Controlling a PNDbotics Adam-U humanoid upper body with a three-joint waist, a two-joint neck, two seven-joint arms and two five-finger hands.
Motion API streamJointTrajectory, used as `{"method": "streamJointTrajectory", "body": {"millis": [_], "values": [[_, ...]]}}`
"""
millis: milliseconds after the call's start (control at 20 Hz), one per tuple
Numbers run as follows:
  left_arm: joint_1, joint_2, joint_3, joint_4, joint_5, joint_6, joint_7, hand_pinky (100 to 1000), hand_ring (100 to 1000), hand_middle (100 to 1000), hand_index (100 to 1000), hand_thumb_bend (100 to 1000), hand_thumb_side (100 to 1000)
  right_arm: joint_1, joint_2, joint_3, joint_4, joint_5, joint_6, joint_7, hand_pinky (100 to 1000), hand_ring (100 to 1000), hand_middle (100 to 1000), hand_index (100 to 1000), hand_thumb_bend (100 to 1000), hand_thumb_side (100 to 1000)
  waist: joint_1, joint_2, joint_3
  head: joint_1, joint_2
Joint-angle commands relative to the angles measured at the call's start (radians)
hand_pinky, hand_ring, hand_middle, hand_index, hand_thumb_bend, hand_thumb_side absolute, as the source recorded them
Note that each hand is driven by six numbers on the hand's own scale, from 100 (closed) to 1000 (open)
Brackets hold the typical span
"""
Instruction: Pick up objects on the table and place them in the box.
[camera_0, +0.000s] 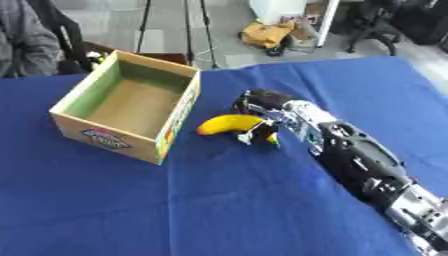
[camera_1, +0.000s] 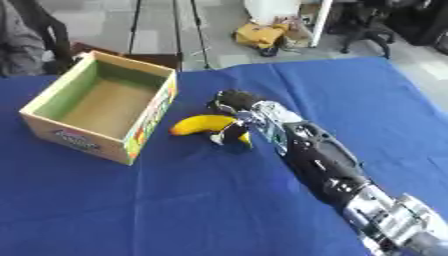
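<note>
Here the right hand (camera_0: 259, 116) is on a yellow banana (camera_0: 226, 123) seen against the blue-covered table (camera_0: 219, 200), a little past the middle toward the far edge and just beside the right wall of the open cardboard box (camera_0: 128, 108). The hand's fingers are curled over and around the right-hand part of the fruit, with dark fingertips showing against the yellow, so the hand is closed on the banana; whether the fruit is lifted clear of the cloth or resting on it cannot be told. The banana's long axis runs roughly across the table, left to right, with its free end pointing left toward the box and its other end showing just past the fingers; its curve arches toward the far edge. The right arm (camera_0: 359, 160) reaches in from the lower right corner and runs diagonally up to the hand. The box sits toward the table's far left corner, upright, its opening facing up, with a green inner wall and a printed label on its near side.
</note>
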Motion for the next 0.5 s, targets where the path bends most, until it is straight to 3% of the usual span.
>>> {"method": "streamJointTrajectory", "body": {"millis": [50,500], "values": [[-0.01,0.005,0.001,-0.019,0.001,-0.003,0.0,586,728,530,536,208,1000,-0.014,-0.033,-0.007,-0.016,-0.007,0.006,-0.007,434,416,429,602,107,315,0.003,-0.017,-0.003,-0.003,-0.007],[-0.009,0.006,0.002,-0.018,0.001,-0.003,0.0,585,727,530,536,209,1000,-0.021,-0.055,-0.008,-0.065,-0.034,0.015,-0.004,434,415,428,603,111,301,0.002,-0.02,-0.008,-0.003,-0.007]]}}
